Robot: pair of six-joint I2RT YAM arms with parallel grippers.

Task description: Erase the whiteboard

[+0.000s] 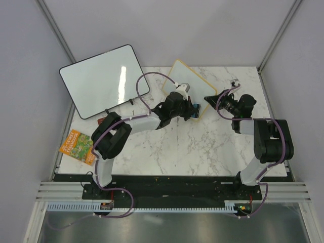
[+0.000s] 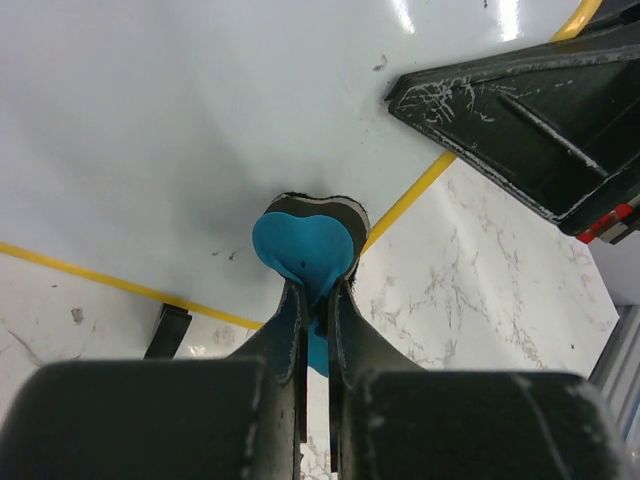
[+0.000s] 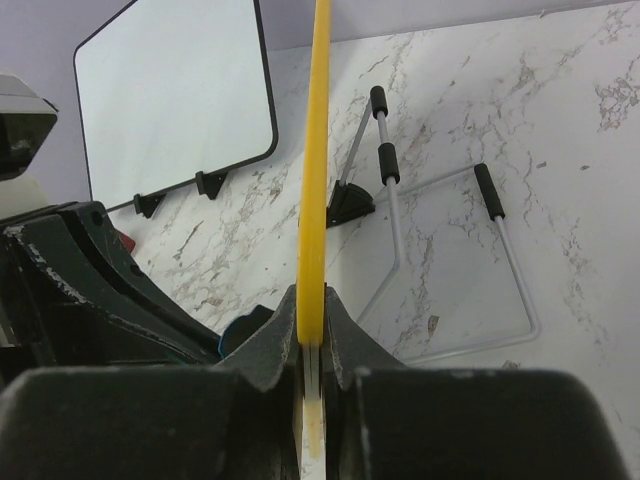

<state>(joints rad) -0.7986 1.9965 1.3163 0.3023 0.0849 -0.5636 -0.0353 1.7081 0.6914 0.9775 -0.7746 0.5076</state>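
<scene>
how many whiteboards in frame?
2. Black-framed whiteboard rear left; yellow-framed whiteboard rear centre, right end effector clamping its edge, left end effector holding a blue eraser against it.

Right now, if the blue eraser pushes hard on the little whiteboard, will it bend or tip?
Probably stiff: the whiteboard shows a dead-straight frame. It looks thin, likely light, so it might tip, but the right hand grips its edge. The eraser looks soft and should squash first.
</scene>
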